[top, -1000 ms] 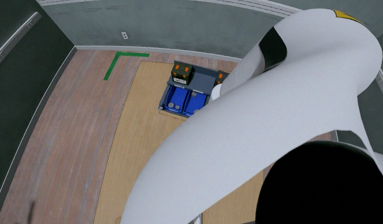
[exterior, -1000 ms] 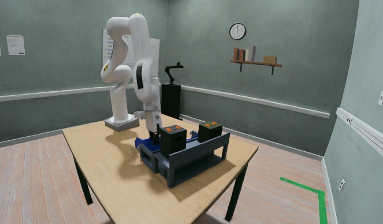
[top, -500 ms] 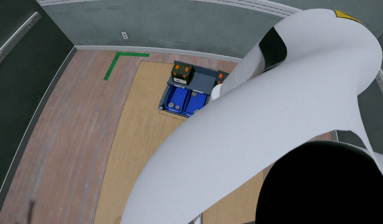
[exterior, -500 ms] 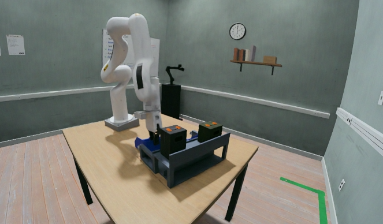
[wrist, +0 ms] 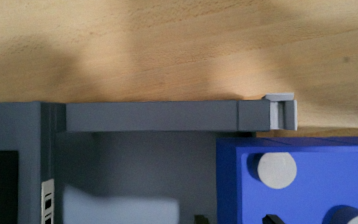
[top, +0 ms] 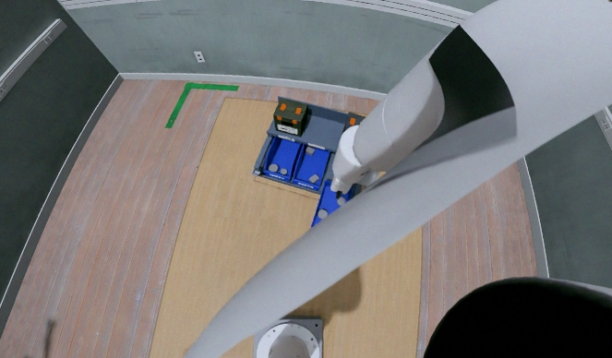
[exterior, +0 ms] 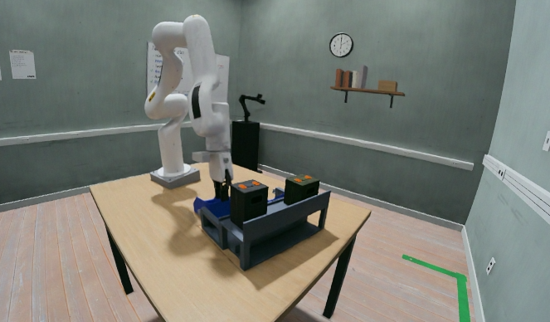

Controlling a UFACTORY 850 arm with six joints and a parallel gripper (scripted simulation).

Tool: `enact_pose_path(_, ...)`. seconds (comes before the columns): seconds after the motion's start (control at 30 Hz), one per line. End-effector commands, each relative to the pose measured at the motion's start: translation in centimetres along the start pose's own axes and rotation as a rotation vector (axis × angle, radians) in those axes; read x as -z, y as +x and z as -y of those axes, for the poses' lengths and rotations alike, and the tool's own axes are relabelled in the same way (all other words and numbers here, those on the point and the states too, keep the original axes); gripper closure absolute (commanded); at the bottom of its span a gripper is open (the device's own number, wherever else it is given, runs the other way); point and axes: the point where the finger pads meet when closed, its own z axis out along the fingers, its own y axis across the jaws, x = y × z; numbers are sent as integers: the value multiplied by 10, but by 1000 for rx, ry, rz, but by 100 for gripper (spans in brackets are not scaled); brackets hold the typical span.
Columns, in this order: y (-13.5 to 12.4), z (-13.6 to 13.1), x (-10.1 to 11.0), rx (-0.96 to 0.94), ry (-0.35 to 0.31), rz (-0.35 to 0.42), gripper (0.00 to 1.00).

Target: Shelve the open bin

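Straddling blue bin [top: 329,203] [exterior: 204,206] [wrist: 312,175] wall; tool [top: 339,196] [exterior: 221,198] [wrist: 236,219] third-open, gripping nothing.
Could jam against shelf [top: 327,121] [exterior: 285,212] [wrist: 152,117] side if pushed skewed.

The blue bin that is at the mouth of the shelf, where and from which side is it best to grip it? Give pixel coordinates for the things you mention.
I would grip the end wall [wrist: 228,182] of the blue bin [top: 329,202] [exterior: 204,206] [wrist: 305,200], nearest the shelf [top: 327,125] [exterior: 285,216] [wrist: 152,117], from above, one finger each side. It looks thin and straight; inside, stay clear of the grey disc [wrist: 277,170].
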Motion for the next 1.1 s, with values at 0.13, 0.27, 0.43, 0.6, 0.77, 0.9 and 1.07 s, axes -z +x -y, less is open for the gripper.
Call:
enact_pose_path(0.13,0,5,28,0,0,2,66)
enact_pose_path(0.27,0,8,46,0,0,2,66)
enact_pose_path(0.43,0,8,46,0,0,2,66)
enact_pose_path(0.6,0,8,46,0,0,2,66)
enact_pose_path(0.77,0,8,45,0,0,1,66)
enact_pose_path(0.9,0,8,45,0,0,1,66)
enact_pose_path(1.07,0,8,45,0,0,1,66)
